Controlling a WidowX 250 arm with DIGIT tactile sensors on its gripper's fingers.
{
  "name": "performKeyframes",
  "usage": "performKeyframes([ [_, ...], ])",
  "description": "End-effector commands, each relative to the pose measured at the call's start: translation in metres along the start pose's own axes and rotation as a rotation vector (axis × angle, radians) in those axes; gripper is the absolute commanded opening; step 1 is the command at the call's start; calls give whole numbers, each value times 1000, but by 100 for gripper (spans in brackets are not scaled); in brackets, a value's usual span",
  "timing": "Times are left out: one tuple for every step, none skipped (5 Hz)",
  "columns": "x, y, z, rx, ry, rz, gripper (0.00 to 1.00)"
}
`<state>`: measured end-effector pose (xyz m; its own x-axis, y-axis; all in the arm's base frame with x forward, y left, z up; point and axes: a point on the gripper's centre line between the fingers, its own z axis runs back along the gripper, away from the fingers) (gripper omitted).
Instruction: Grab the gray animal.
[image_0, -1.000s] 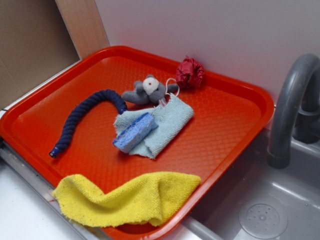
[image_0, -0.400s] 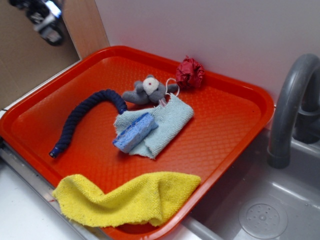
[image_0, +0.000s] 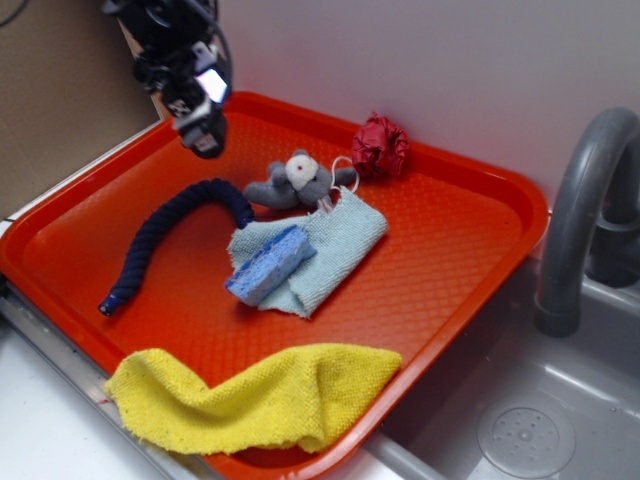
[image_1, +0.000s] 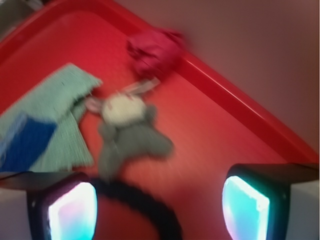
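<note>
A red plastic tray (image_0: 450, 290) is sitting beside a gray sink (image_0: 560, 420) and its faucet (image_0: 580, 210), carrying a yellow cloth (image_0: 260, 395) at its near edge, a dark blue rope (image_0: 165, 235) curving across the left side, and a light blue cloth (image_0: 335, 245) with a blue sponge (image_0: 268, 265) lying on it. The tool (image_0: 205, 135) is hanging above the tray's back left, its jaws standing wide apart and holding nothing in the wrist view. The gray animal (image_0: 295, 182) is lying near the tray's rear, between the rope's end and a red wadded ball (image_0: 380, 147), touching the light blue cloth's corner. The approach appears underway; next, the tool likely needs centering over the plush, then lowering.
</note>
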<state>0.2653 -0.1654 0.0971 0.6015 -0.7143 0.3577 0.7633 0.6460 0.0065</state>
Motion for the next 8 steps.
performKeyframes([
  [31, -35, -30, -23, 35, -99, 100],
  [31, -37, -42, -47, 51, -84, 100],
  [30, -38, -54, -39, 111, -53, 100],
  [31, -41, -65, -3, 198, -29, 16],
  [28, -41, -61, 2, 195, -14, 0],
  [26, -38, -35, 27, 211, 98, 0],
  [22, -29, 11, 103, 257, 336, 0],
  [9, -21, 47, 173, 274, 505, 0],
])
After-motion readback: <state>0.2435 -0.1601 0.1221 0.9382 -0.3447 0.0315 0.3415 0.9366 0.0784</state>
